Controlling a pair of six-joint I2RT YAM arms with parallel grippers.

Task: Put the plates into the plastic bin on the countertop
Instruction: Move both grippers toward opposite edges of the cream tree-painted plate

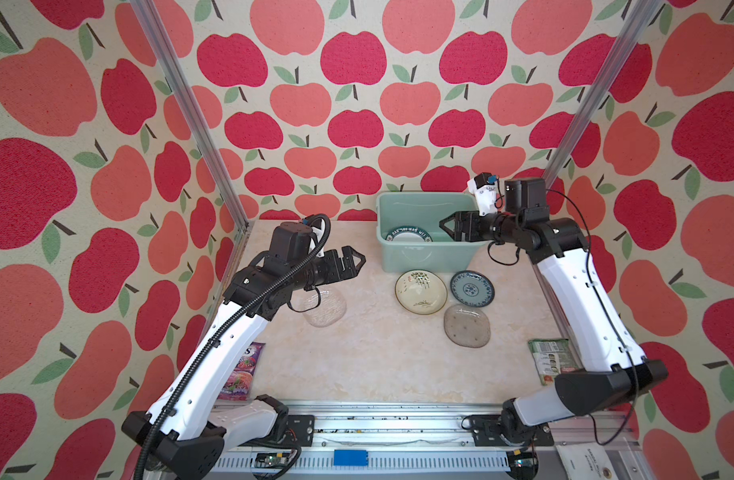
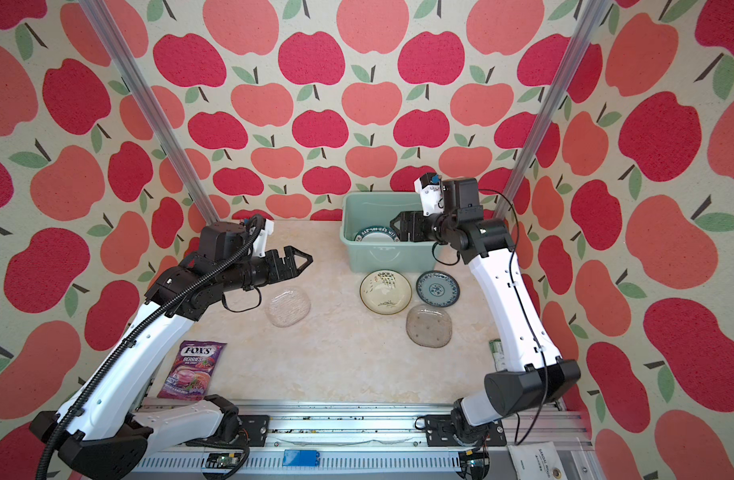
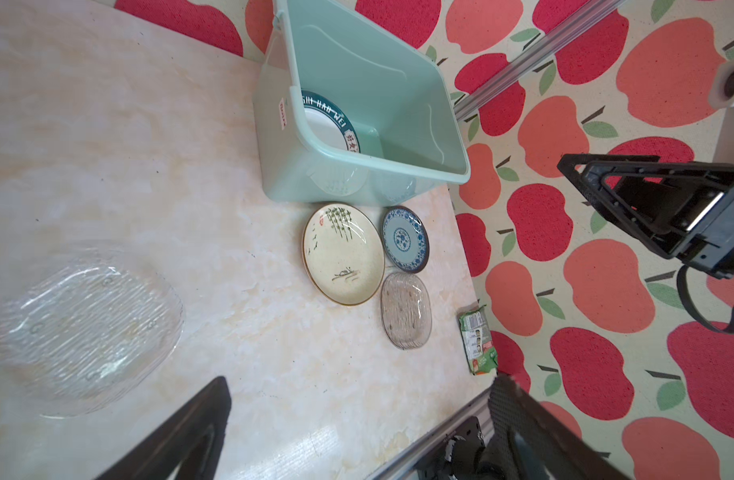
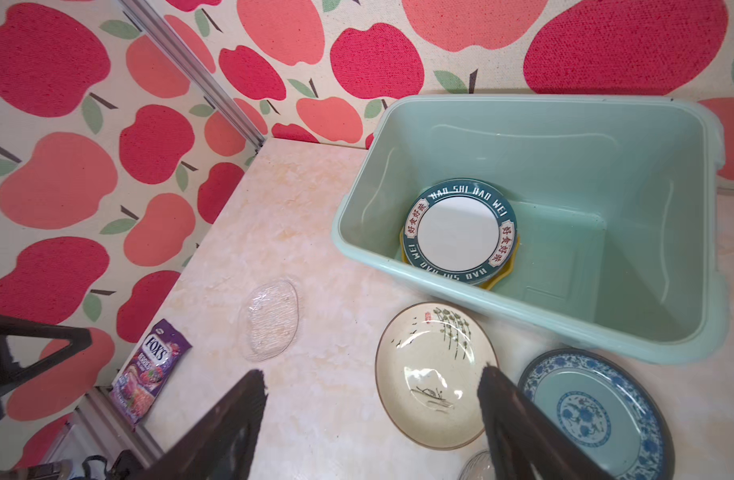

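The right end effector (image 1: 450, 228) hangs over the bin (image 1: 423, 259), well above its rim, fingers spread wide with nothing between them. Just past its tips and lower down, the lettered plate (image 1: 407, 236) lies flat on the bin floor. From the right wrist view, a yellow plate (image 4: 507, 272) peeks out from under it, and the part of the bin floor nearer the end effector is bare.

Below this end effector and back toward its arm's base, three plates lie on the surface (image 1: 369, 353) outside the bin, packed close together. The cream plate (image 1: 420, 291) and the blue plate (image 1: 471, 289) are just beside the bin's near wall, and the grey glass plate (image 1: 467, 325) sits nearer the arm's base. Further back along the arm lies a green packet (image 1: 550, 361).

The left end effector (image 1: 351, 264) hovers above the surface, well apart from the bin and pointing toward it, fingers fully spread and empty. The clear plate (image 1: 326, 307) lies on the surface under it, a little back toward the wrist. A purple packet (image 2: 193, 368) lies far behind, near that arm's base.
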